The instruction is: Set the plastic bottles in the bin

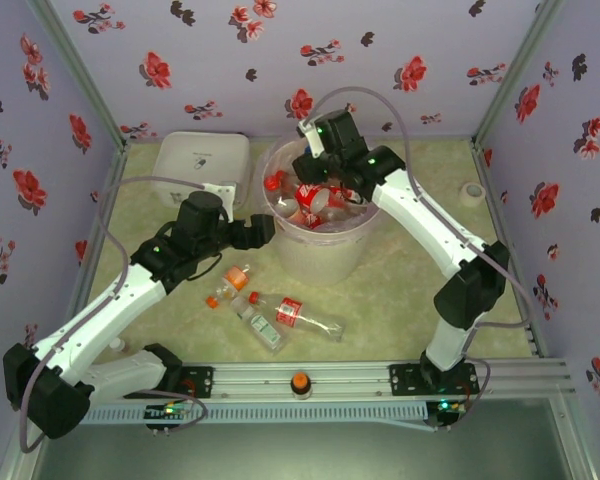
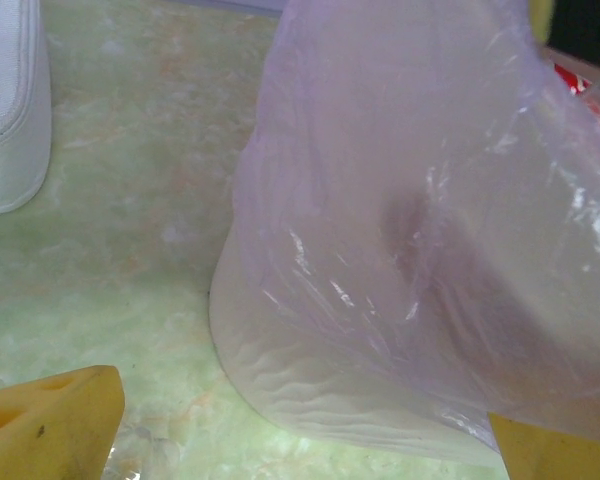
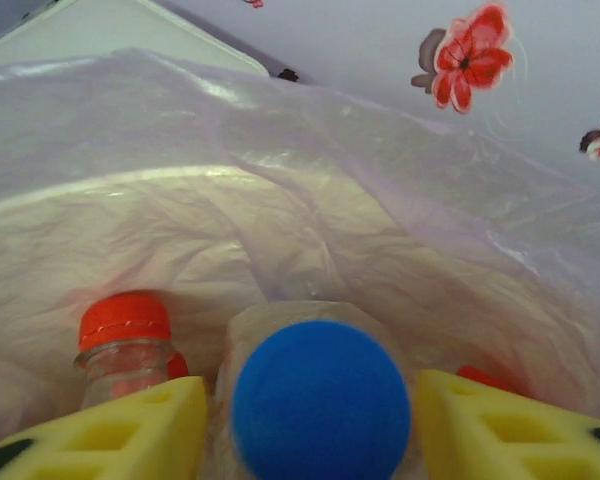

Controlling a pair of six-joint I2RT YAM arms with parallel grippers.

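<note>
Over the bin (image 1: 325, 255), a blue-capped bottle (image 3: 320, 400) sits between the fingers of my right end effector (image 3: 310, 385), cap toward the wrist, long axis pointing down; pinched or freed, I cannot tell; my left end effector (image 1: 265, 230) is spread

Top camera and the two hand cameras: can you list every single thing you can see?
bin: one, white with a pink bag, middle of the table
bottles in the bin: several, red caps and labels, count hidden
blue-capped bottle: one, in the bin, between the right hand's fingers
bottles on the table: three, clear, orange or red caps, lying in front of the bin
orange cap: one, on the front rail, maybe another bottle
box: one, white, back left, beside the bin
tape roll: one, whitish, back right
table: one, pale green
walls: lilac with flowers
left hand: open, beside the bin
right hand: over the bin, grip unclear
</note>
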